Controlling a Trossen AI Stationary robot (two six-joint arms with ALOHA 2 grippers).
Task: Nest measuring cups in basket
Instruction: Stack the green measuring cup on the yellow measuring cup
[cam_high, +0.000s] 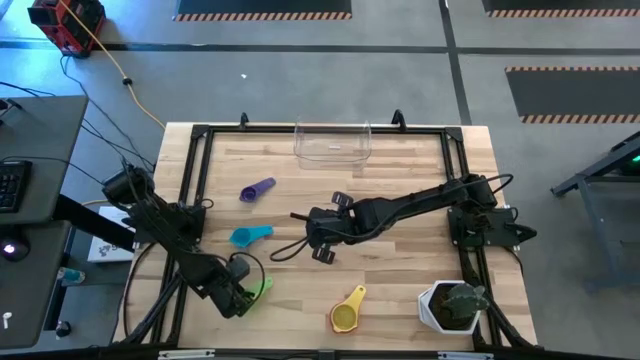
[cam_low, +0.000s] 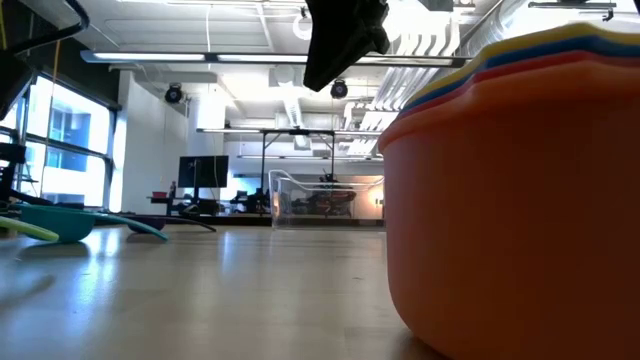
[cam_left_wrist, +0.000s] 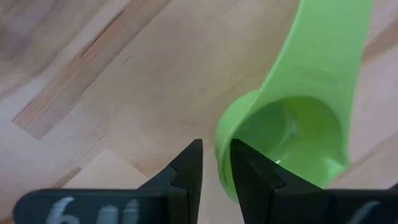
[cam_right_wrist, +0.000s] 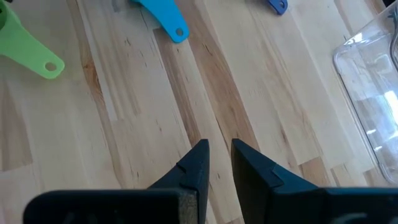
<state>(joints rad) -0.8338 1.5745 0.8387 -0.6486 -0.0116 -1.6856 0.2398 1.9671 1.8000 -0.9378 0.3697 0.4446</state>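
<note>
A: Where are the cups found?
B: The green cup (cam_left_wrist: 292, 124) is about to be gripped at its rim by the left tool (cam_left_wrist: 216, 163); the basket (cam_high: 332, 142) is seen at the table's (cam_high: 400, 180) far edge.
A: And the right tool (cam_right_wrist: 217, 155)?
B: It is held nearly closed, empty, above bare wood; a potted plant (cam_high: 455, 305) is noted nearby.

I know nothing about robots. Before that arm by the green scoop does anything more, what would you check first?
1. Left tool lined up with the green cup: ok, it is at the rim.
2. Firm hold on that cup: not yet.
3. Basket ready to receive: ok, no cups in it.
4. Right tool out of the way: probably not ok, it hangs mid-table.
5. Purple cup and light blue cup put away: not ok, both lie on the table.
</note>
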